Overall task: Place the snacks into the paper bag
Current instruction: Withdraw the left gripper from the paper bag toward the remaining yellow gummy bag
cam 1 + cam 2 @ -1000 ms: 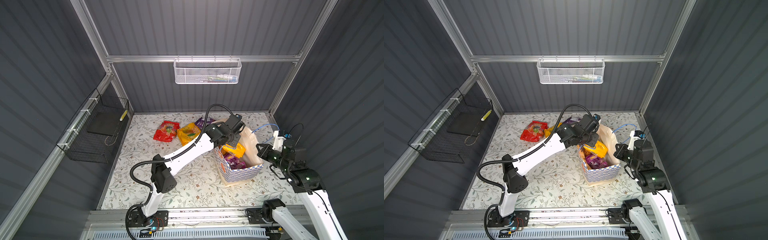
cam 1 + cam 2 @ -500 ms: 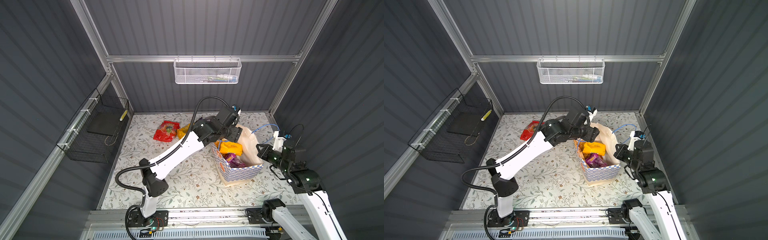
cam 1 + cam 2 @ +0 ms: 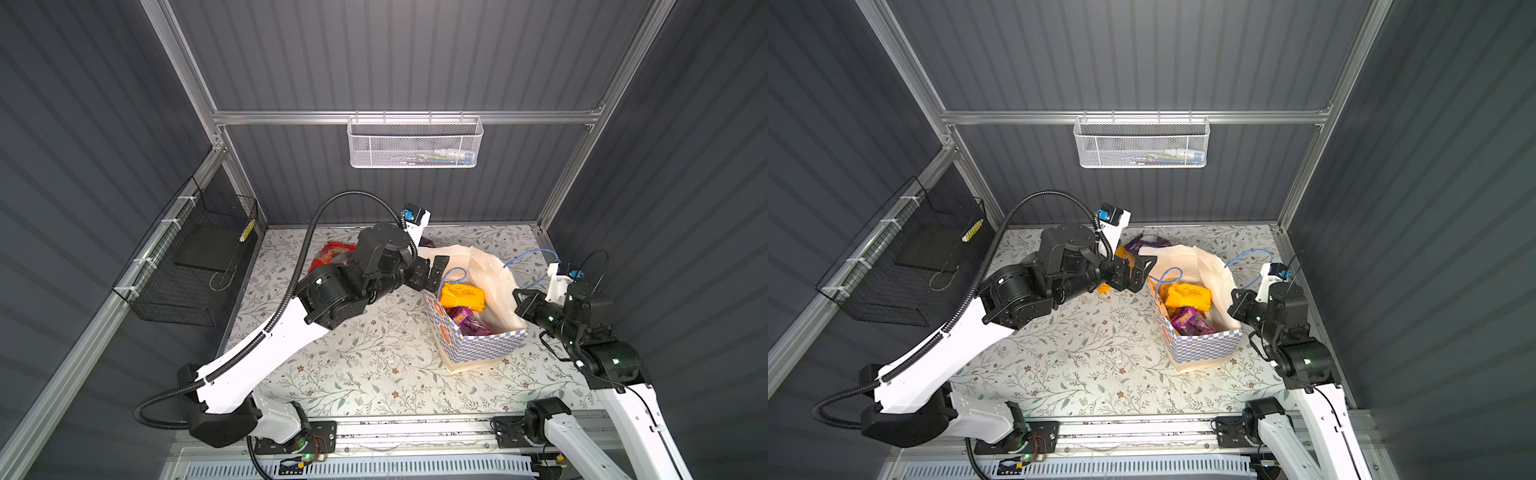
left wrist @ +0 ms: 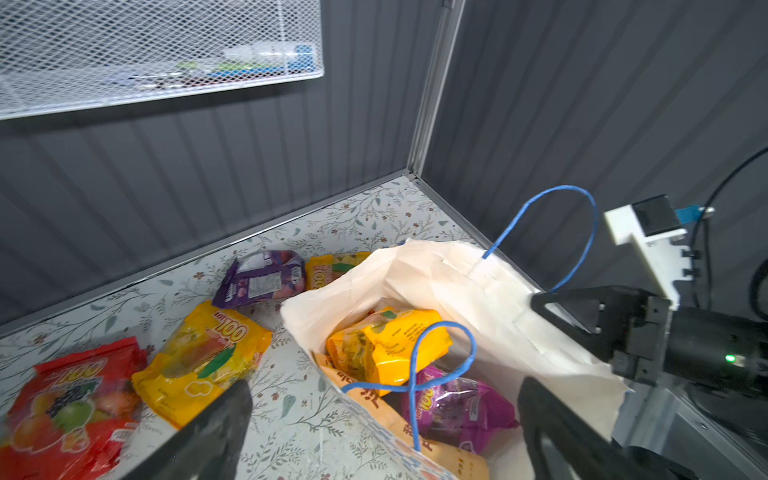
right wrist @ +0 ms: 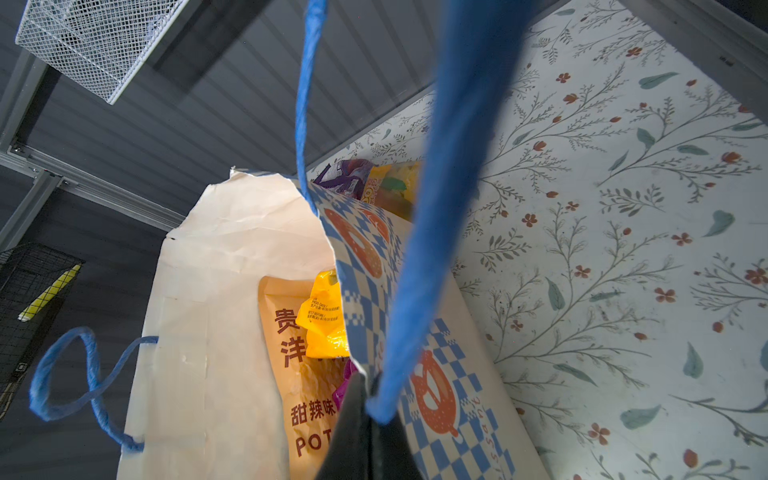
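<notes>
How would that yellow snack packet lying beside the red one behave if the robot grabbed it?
The yellow packet looks puffy and crinkled, so it would probably flop rather than stay stiff. Its glossy film catches the light, so it might slip in a grip. Lying flat on the table, it would likely slide, not roll, when nudged.

The cream paper bag (image 3: 482,349) (blue-checkered band, blue cord handles) stands open on the tabletop (image 3: 353,365). Inside lie a yellow packet (image 4: 390,345), a purple packet (image 4: 457,407) and a pale-orange pouch (image 5: 291,332). Outside lie a red packet (image 4: 66,403), a second yellow packet (image 4: 203,357), a second purple packet (image 4: 262,280) and a third yellow packet (image 4: 328,270), partly hidden.
</notes>
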`<state>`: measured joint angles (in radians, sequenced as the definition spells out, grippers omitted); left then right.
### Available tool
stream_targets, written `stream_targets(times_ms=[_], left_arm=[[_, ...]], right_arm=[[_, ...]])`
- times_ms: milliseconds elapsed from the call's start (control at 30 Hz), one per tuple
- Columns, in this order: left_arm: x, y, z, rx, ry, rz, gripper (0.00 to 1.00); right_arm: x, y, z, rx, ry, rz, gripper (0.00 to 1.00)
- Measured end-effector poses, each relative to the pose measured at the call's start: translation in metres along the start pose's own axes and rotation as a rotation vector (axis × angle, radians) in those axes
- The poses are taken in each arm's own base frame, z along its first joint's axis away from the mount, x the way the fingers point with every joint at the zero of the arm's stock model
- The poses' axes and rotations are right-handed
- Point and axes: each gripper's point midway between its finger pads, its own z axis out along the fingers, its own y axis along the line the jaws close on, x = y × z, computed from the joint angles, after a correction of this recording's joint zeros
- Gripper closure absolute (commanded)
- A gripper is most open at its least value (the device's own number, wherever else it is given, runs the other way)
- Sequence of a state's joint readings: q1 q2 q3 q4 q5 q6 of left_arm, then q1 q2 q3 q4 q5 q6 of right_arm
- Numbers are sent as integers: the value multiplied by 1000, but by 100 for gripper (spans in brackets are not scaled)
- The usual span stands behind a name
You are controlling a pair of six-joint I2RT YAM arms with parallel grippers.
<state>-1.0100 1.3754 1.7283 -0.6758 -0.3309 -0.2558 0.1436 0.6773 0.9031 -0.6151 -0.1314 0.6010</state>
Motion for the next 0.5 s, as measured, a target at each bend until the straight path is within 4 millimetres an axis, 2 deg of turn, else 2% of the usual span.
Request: stream_targets(times_ms=[67, 233, 333, 500], left_arm=[[11, 18, -2, -49, 10, -27, 0], [43, 92, 9, -214, 71, -153, 0], [75, 133, 31, -275, 150, -245, 0], [151, 192, 86, -325, 340, -421, 0]], right_arm=[[0, 0, 0, 0, -1, 0, 100], [0, 1, 0, -3, 0, 0, 100], [0, 1, 0, -4, 1, 0, 100], [1, 1, 0, -7, 3, 0, 100]])
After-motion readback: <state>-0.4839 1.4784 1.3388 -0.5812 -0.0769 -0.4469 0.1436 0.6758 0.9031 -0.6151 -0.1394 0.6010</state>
